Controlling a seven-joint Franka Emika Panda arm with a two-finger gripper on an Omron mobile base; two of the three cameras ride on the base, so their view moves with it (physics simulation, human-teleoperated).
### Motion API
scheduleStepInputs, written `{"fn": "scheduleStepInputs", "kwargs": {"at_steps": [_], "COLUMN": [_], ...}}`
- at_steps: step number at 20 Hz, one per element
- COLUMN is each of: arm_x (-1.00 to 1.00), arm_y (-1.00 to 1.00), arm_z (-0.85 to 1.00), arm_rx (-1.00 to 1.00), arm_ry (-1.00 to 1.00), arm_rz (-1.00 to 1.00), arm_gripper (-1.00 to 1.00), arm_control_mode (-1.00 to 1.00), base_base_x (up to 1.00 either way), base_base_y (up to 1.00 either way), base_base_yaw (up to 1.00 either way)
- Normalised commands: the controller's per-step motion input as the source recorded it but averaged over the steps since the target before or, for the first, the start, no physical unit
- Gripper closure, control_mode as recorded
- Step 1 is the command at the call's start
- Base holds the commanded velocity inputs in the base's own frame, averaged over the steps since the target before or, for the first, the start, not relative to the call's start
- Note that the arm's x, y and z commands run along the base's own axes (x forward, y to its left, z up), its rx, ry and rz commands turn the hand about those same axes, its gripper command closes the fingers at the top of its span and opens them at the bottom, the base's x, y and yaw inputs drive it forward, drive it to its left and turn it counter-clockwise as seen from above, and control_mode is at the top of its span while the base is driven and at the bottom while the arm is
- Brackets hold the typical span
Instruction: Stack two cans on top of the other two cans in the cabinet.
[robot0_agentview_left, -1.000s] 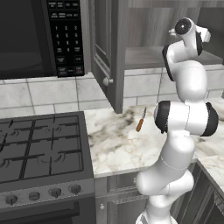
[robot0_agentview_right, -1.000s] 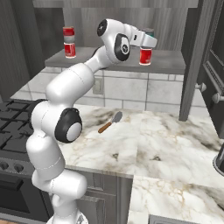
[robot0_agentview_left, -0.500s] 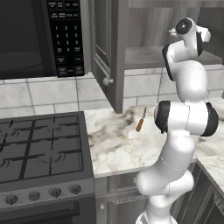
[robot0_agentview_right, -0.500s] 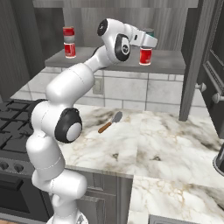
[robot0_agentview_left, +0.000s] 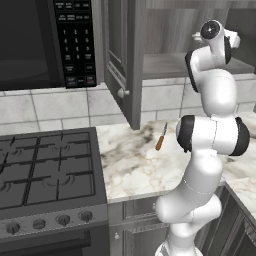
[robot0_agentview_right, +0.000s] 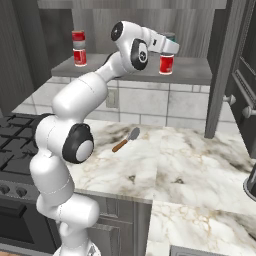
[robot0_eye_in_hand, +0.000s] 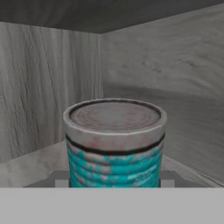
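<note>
Teal can (robot0_eye_in_hand: 114, 144) near cabinet (robot0_eye_in_hand: 48, 78) corner walls; gripper (robot0_agentview_right: 170, 46) state unclear.

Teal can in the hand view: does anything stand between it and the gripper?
Nothing visible does. In the hand view the teal can stands upright, dead ahead on top of a red can, with only bare shelf and cabinet walls around it. From the right base view, the red can stands below the hand, not in front of it.

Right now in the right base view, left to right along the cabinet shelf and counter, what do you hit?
Stove → red can on the shelf's left → wooden-handled spatula on the counter → second red can, just below the robot's hand → open cabinet door.
</note>
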Motion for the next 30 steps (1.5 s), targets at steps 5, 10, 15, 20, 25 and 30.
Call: {"fn": "scheduleStepInputs", "kwargs": {"at_steps": [5,10,15,20,25,30], "arm_x": [0.00,0.00,0.02,0.00,0.00,0.04], "arm_y": [0.00,0.00,0.00,0.00,0.00,0.00], "arm_z": [0.00,-0.12,-0.17,-0.15,-0.18,-0.21], "arm_rx": [0.00,0.00,0.00,0.00,0.00,0.00], "arm_ry": [0.02,0.09,0.03,0.00,-0.01,-0.07], "arm_rz": [0.01,0.01,0.01,0.01,0.00,0.01], "arm_gripper": [1.00,1.00,1.00,1.00,1.00,1.00], "arm_control_mode": [-1.00,-1.00,-1.00,-1.00,-1.00,-1.00], "base_base_x": [0.00,0.00,0.00,0.00,0.00,0.00], "base_base_y": [0.00,0.00,0.00,0.00,0.00,0.00], "base_base_yaw": [0.00,0.00,0.00,0.00,0.00,0.00]}}
